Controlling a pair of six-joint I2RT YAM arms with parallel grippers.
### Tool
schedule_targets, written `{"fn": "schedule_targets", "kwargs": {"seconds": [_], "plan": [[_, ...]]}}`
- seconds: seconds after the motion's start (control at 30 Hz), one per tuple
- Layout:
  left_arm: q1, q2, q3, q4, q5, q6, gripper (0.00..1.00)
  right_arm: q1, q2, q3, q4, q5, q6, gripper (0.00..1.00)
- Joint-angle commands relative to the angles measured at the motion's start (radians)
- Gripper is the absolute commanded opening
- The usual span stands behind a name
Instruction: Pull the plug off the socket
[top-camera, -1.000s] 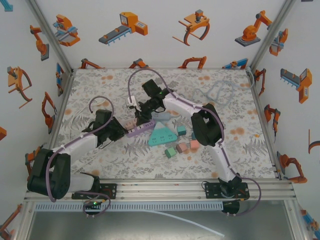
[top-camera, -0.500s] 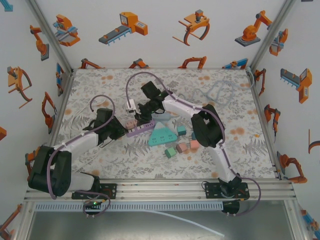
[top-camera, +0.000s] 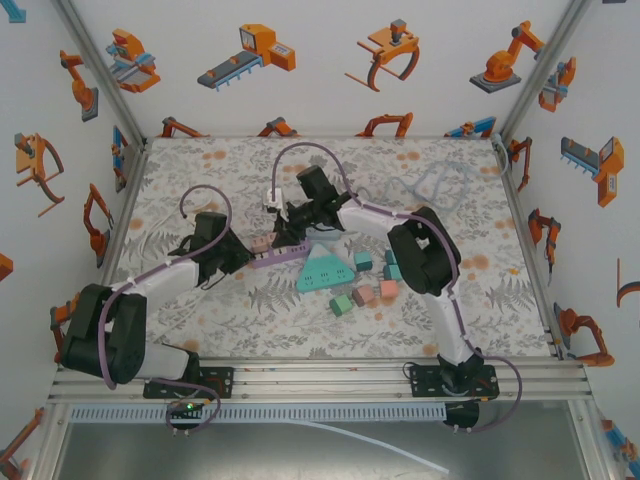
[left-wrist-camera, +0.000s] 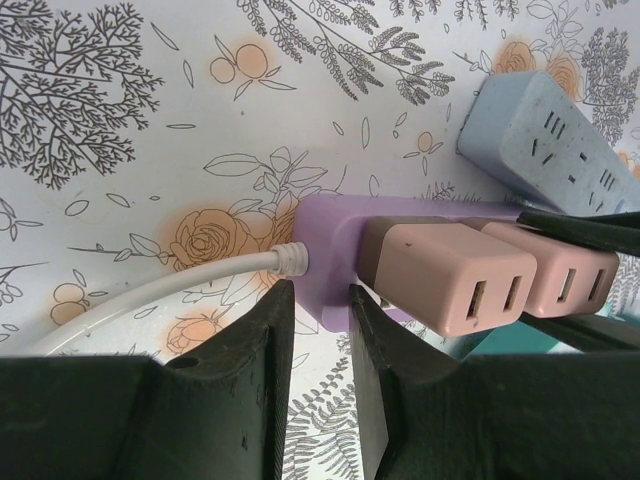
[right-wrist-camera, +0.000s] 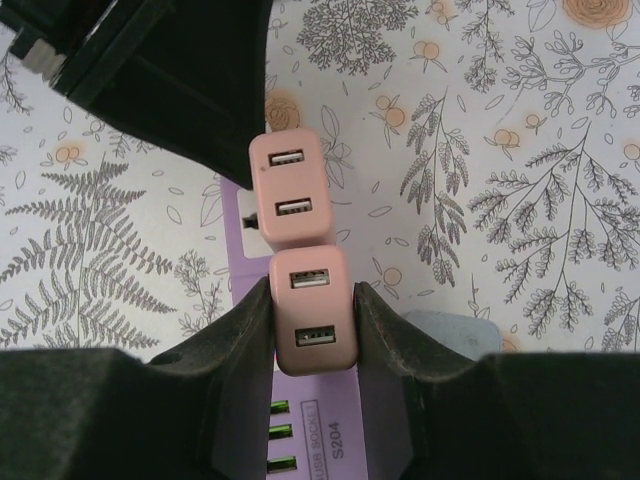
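Observation:
A purple socket strip (top-camera: 281, 254) lies mid-table with two pink plugs standing on its left end. My right gripper (right-wrist-camera: 313, 320) is shut on the pink plug (right-wrist-camera: 315, 300) nearer the strip's USB ports, and that plug (left-wrist-camera: 575, 280) looks seated on the strip (left-wrist-camera: 330, 250). The other pink plug (right-wrist-camera: 290, 185) stands right beside it, untouched. My left gripper (left-wrist-camera: 320, 295) sits at the cable end of the strip, with the strip's end corner in the narrow gap between its fingers (left-wrist-camera: 375, 340). A white cable (left-wrist-camera: 150, 290) leaves that end.
A pale blue socket strip (left-wrist-camera: 555, 140) lies just beyond the purple one. A teal triangular block (top-camera: 322, 268) and several small coloured blocks (top-camera: 365, 292) sit to the right of it. A clear looped piece (top-camera: 432, 185) lies at the back right.
My right wrist has swung slightly to the right, and the strip with my left gripper has edged a little toward the far side. Both grips look unchanged.

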Motion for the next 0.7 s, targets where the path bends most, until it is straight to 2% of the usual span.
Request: {"fn": "schedule_targets", "kwargs": {"seconds": [0.0, 0.07, 0.1, 0.17, 0.23, 0.27, 0.4, 0.67], "plan": [[-0.031, 0.112, -0.073, -0.219, -0.002, 0.054, 0.31, 0.015, -0.111, -0.064, 0.311, -0.119, 0.17, 0.0], [-0.031, 0.116, -0.073, -0.217, -0.003, 0.053, 0.3, -0.002, -0.112, -0.115, 0.497, -0.122, 0.296, 0.0], [-0.031, 0.118, -0.07, -0.218, -0.004, 0.054, 0.3, -0.002, -0.115, -0.128, 0.502, -0.111, 0.277, 0.0], [-0.031, 0.116, -0.07, -0.219, -0.006, 0.054, 0.29, 0.011, -0.131, -0.13, 0.363, -0.061, 0.108, 0.0], [-0.031, 0.114, -0.07, -0.22, -0.004, 0.057, 0.27, 0.039, -0.148, -0.116, 0.153, 0.019, -0.134, 0.0], [-0.031, 0.115, -0.07, -0.221, -0.004, 0.057, 0.26, 0.048, -0.155, -0.116, 0.121, 0.036, -0.175, 0.0], [-0.032, 0.125, -0.063, -0.223, -0.007, 0.058, 0.26, 0.047, -0.189, -0.154, 0.254, 0.023, -0.088, 0.0], [-0.032, 0.113, -0.054, -0.235, -0.008, 0.062, 0.26, 0.035, -0.196, -0.149, 0.252, 0.021, -0.064, 0.0]]}}
